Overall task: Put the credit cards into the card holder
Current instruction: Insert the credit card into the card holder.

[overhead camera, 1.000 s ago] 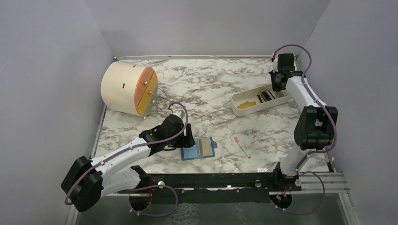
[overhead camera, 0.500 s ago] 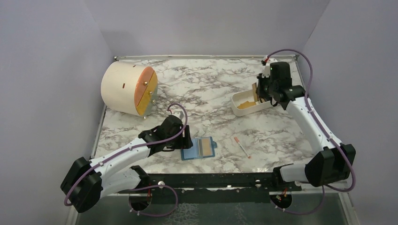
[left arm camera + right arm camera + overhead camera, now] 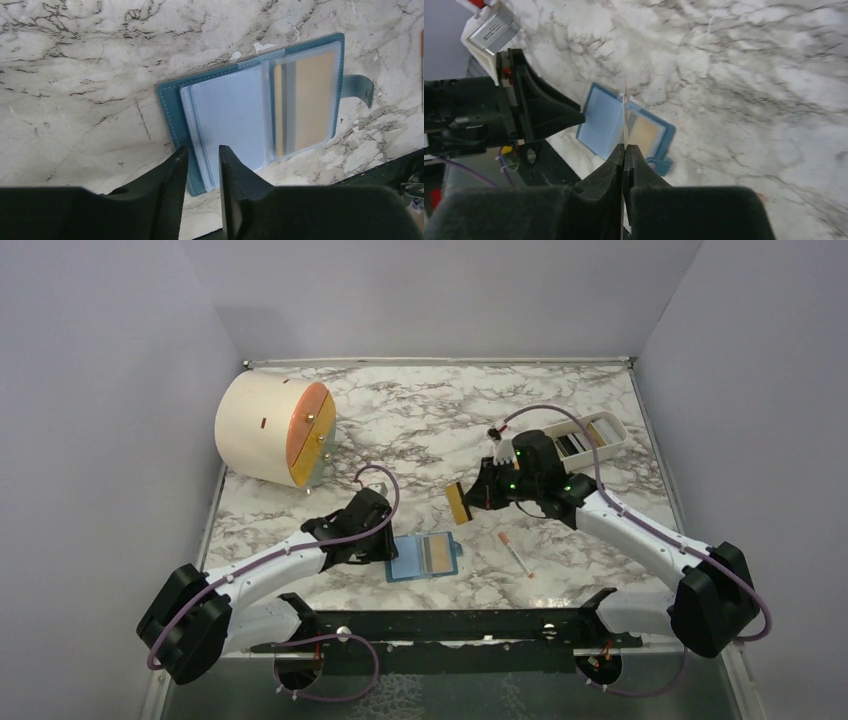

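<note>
We count one gold card (image 3: 306,102) already sleeved in the card holder (image 3: 225,107), which lies open on the table (image 3: 420,440) near its front edge; our right gripper (image 3: 624,149) pinches a second gold card (image 3: 459,504) in the air just beyond the holder; our left gripper (image 3: 202,159) straddles the holder's blue leaves, jaws narrowly apart, and we cannot tell if it grips; more credit cards (image 3: 571,444) lie in the white tray (image 3: 624,439), so most remains

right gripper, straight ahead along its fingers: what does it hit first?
Likely the open card holder: the gold card clamped in the right gripper aims at its middle fold in the wrist view. Depth unclear.
</note>
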Robot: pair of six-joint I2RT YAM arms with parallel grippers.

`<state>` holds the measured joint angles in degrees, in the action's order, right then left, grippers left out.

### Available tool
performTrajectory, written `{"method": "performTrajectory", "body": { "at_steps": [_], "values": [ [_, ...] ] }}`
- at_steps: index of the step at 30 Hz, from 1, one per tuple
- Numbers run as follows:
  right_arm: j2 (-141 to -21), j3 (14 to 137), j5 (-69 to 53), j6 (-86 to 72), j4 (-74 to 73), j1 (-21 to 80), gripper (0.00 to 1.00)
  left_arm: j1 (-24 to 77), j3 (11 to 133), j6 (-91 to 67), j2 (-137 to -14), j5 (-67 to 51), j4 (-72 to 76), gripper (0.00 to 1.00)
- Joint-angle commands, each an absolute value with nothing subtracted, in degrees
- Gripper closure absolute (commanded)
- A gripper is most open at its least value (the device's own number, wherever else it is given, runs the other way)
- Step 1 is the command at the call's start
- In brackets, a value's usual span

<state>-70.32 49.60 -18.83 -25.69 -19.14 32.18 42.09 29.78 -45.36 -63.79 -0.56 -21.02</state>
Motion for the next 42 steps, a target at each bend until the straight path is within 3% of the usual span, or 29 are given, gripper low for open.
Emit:
{"method": "performTrajectory", "body": {
  "at_steps": [1,6,22,42],
  "values": [
    [-73.27,46.12,-25.36,-36.55,-6.44,37.26,0.99,41.62,28.20,-46.19,-63.54,0.45,-19.35,0.72],
    [-76.27,41.65,-25.86,-42.65,0.73,41.17,0.99,41.49,25.87,-46.98,-62.93,-0.54,-17.00,0.80],
    [-85.61,35.73,-22.33,-49.49,8.18,44.38,0.99,41.45,23.60,-46.27,-63.31,-1.07,-15.93,0.82],
    [-94.06,31.89,-27.52,-52.83,18.88,44.38,0.99,41.51,21.02,-47.24,-61.89,-3.39,-13.78,0.82]
  ]
}}
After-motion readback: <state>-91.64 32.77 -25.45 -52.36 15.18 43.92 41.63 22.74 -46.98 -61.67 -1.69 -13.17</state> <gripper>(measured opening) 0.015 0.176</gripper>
